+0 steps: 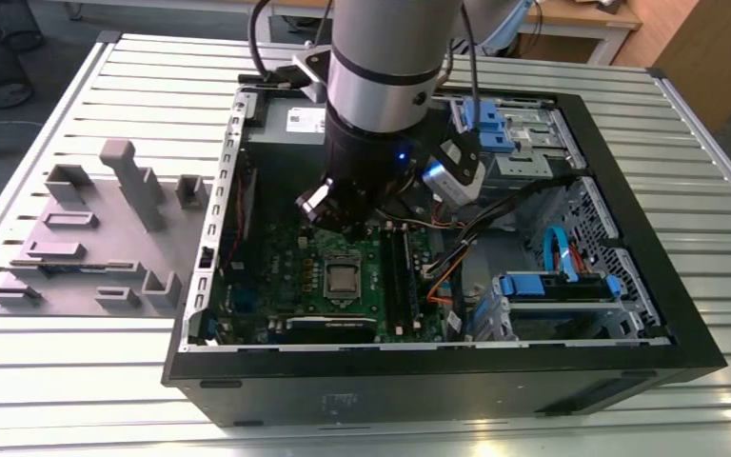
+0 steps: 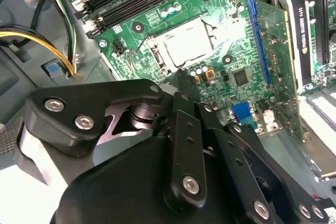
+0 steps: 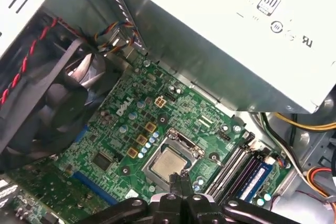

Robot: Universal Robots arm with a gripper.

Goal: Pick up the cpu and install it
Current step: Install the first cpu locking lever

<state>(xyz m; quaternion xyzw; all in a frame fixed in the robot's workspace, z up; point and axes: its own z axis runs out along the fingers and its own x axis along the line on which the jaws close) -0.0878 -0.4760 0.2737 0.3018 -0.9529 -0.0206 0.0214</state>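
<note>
Fingers (image 3: pixel 179 181) appear in the first wrist view as two dark tips pressed together with no visible gap, clenched on nothing. The gripper (image 3: pixel 180 186) hangs just above the motherboard (image 3: pixel 131 129), beside the socket edge. In the second wrist view the gripper (image 2: pixel 181 74) body and its black linkage fill the foreground, with the tips pointing towards the socket.

The cpu (image 3: pixel 169 161) lies flat in the socket (image 3: pixel 195 150), its silvery top facing up; it shows likewise in the second wrist view (image 2: pixel 188 41) and in the exterior view (image 1: pixel 342 279). The fingers do not touch the cpu. The hinged socket frame surrounds the chip; its latch state cannot be told.

Memory modules (image 3: pixel 231 169) stand in slots beside the socket. A black fan (image 3: pixel 58 93) with red and black wires sits at the board's far side. A grey power supply (image 3: pixel 220 40) spans the case above the board. A green expansion card (image 2: pixel 278 61) stands upright beyond the socket in the second wrist view.

In the exterior view the arm (image 1: pixel 385 95) descends into the open case (image 1: pixel 429 371), which lies on its side on a ribbed metal worktop (image 1: pixel 721 267). Grey fixture blocks (image 1: pixel 99 238) rest on the worktop towards the exterior view's left of the case. Blue drive bays (image 1: pixel 556 286) occupy the case towards the exterior view's right.
</note>
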